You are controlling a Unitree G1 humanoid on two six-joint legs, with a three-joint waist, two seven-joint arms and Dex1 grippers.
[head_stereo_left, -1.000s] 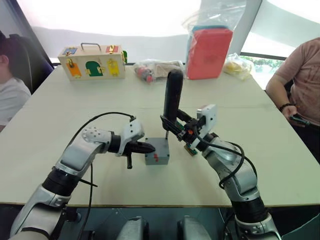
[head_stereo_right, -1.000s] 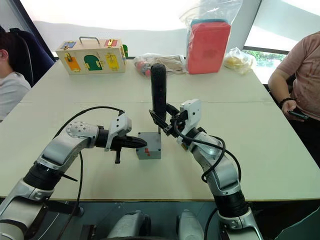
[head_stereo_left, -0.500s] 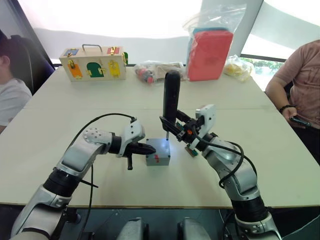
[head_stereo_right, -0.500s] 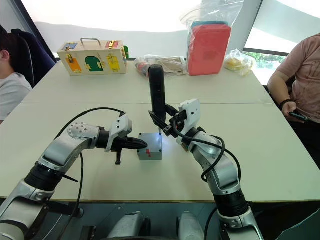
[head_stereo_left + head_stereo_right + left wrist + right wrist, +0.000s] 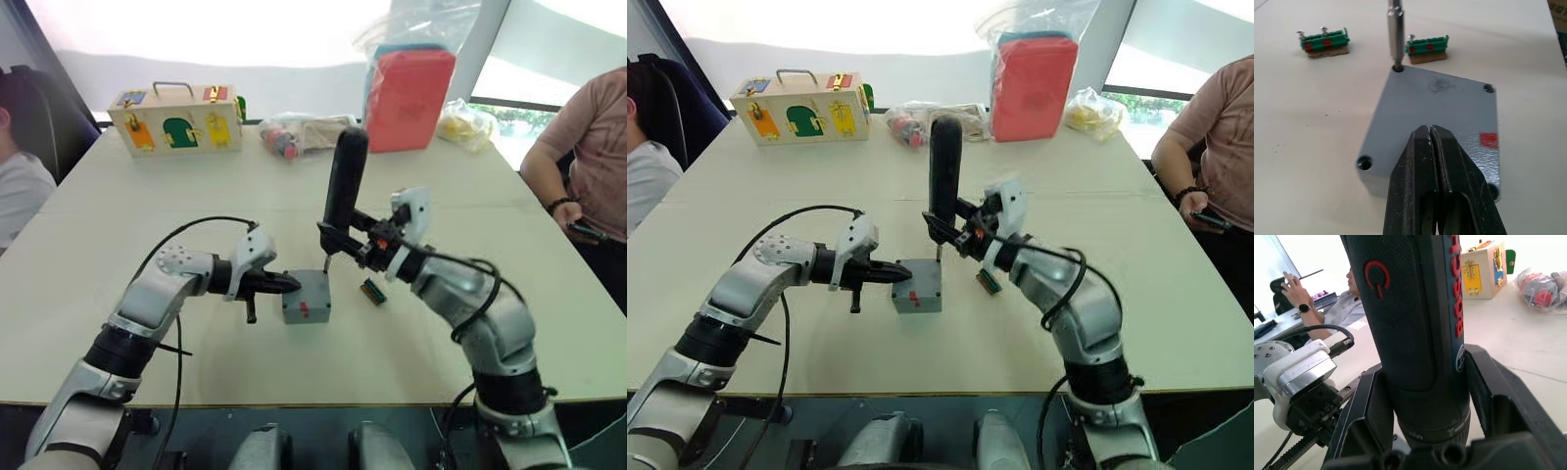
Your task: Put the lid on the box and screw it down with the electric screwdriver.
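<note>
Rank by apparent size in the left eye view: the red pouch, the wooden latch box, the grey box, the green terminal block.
1. Wooden latch box and red pouch: too alike to rank.
2. Grey box, though nearer the camera.
3. Green terminal block.

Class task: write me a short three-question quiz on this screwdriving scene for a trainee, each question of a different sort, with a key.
1. True or false: the lid already sits on the box.
2. Which hand holds the electric screwdriver? A left B right
3. Fill in: the bit stands in a corner ___ of the lid.

Key: 1 true. 2 B, the right hand; the left hand, shut, is at the box. 3 hole.
</note>
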